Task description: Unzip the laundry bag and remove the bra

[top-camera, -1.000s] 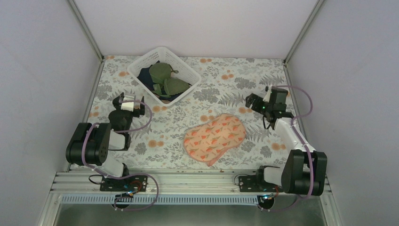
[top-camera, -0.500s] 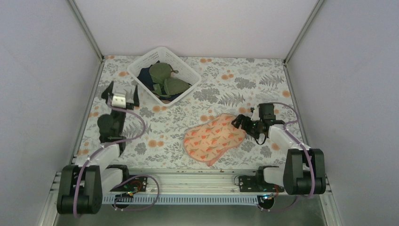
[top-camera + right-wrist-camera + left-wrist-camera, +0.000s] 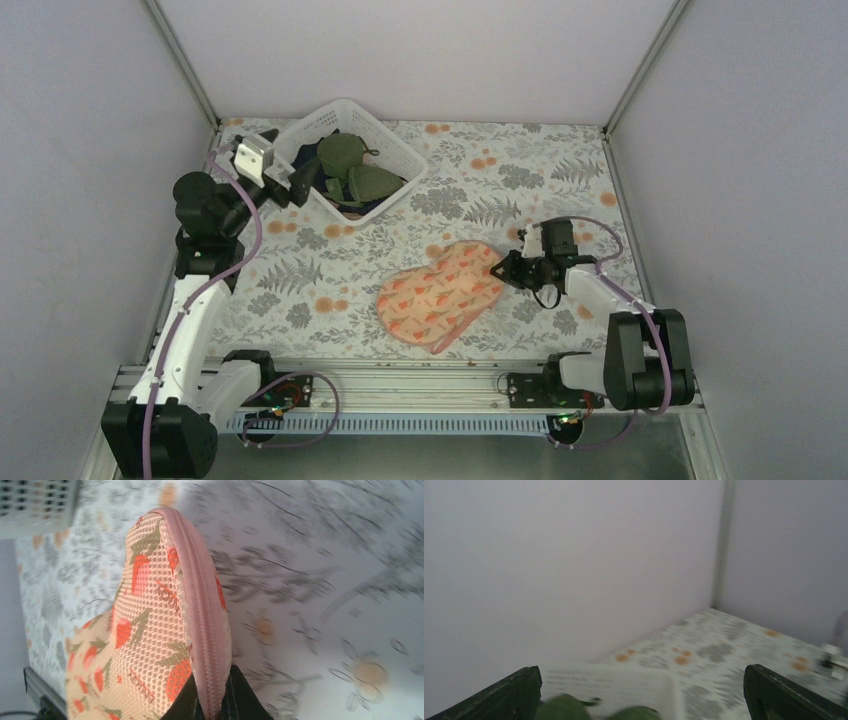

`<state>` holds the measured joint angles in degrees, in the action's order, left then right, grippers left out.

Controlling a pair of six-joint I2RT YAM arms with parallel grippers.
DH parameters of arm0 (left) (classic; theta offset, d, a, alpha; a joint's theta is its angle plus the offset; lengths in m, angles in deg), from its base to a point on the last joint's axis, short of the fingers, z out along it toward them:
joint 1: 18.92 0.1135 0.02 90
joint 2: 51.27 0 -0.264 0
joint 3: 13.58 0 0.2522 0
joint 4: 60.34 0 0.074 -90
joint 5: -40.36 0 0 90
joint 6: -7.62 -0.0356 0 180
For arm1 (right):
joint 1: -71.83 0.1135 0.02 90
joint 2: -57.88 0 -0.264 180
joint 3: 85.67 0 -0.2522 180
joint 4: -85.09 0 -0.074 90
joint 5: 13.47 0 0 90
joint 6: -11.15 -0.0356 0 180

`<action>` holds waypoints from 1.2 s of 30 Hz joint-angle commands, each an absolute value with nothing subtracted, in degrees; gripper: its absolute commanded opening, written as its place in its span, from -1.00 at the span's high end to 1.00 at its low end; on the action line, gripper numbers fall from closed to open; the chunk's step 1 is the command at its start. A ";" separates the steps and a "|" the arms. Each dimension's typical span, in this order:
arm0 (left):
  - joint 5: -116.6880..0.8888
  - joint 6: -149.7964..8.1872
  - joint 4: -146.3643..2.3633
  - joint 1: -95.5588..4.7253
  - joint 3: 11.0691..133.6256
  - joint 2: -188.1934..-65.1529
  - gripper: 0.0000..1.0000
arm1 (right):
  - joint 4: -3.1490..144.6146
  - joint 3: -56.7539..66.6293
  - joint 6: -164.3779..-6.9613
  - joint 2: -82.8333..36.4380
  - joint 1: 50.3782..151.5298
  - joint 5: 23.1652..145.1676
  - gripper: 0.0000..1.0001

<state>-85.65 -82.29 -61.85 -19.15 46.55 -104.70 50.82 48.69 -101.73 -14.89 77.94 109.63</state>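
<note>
The laundry bag (image 3: 438, 297), a peach-pink pouch with orange-red flower print, lies zipped shut on the floral table near the front middle. My right gripper (image 3: 503, 270) is shut on its right end. In the right wrist view the black fingers pinch the pink zipper edge (image 3: 201, 605) of the laundry bag (image 3: 140, 630), with the right gripper (image 3: 212, 700) at the bottom of the frame. The bra is hidden. My left gripper (image 3: 288, 180) stands open, raised beside the basket's left corner; in its wrist view the left gripper (image 3: 642, 672) holds nothing between its fingers.
A white lattice basket (image 3: 400, 150) with olive-green bras (image 3: 350, 165) stands at the back, left of centre; its rim (image 3: 624, 680) and the green bras (image 3: 564, 707) show blurred in the left wrist view. Grey walls close in three sides.
My right gripper came down to the bag's right end and shut on the zipper edge; the bag shifted slightly left. My left arm swung up and back toward the basket, still open.
</note>
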 commanded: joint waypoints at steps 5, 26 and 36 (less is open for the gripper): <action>-101.91 -75.61 -66.71 -22.18 41.99 -100.93 -1.00 | 41.76 28.48 -82.04 -10.96 88.84 118.47 0.93; -119.60 -102.28 -88.04 -34.75 38.12 -98.36 -1.00 | 55.77 16.32 -40.39 -8.16 101.50 132.47 0.93; -111.44 -94.05 -76.91 -36.46 34.85 -98.99 -0.90 | 52.30 10.86 -37.14 -12.94 102.82 128.16 0.93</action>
